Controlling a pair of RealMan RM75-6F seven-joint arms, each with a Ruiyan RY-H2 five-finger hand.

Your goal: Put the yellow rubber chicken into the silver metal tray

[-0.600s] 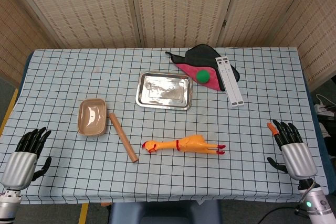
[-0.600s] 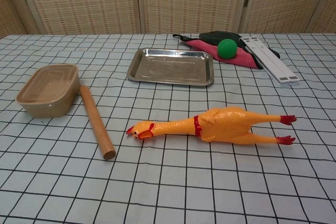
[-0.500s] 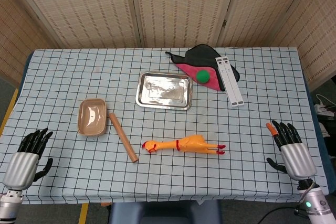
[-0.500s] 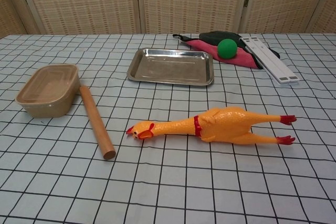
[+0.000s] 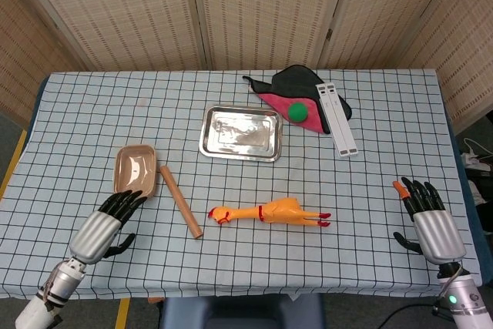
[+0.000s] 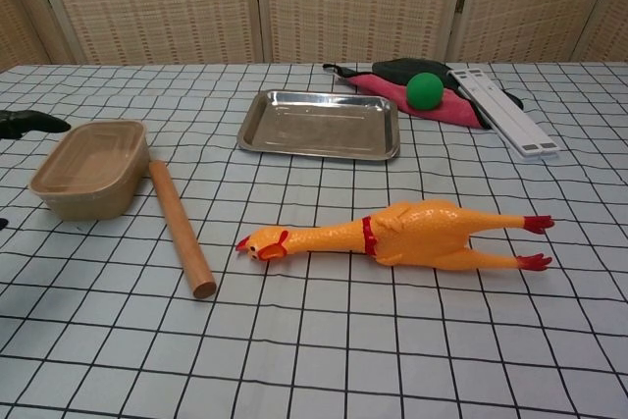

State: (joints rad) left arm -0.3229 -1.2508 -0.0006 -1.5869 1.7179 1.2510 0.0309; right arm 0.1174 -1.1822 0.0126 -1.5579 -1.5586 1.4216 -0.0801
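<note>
Left hand [image 5: 104,223] has swung in over the bench [image 5: 92,113] since the earlier frame, fingers [image 5: 127,199] apart and holding nothing, tips just short of the tan tub [image 5: 134,171]. Yellow rubber chicken [image 5: 271,213] lies flat, well right of those fingers, near the silver metal tray [image 5: 241,133]. Right hand [image 5: 427,217] open, at the right edge.

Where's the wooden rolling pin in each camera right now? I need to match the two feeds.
Head view: the wooden rolling pin lies left of centre, slanting down to the right.
Chest view: the pin lies lower left, running toward the camera.
Shared landmark: the tan container just left of its far end.
</note>
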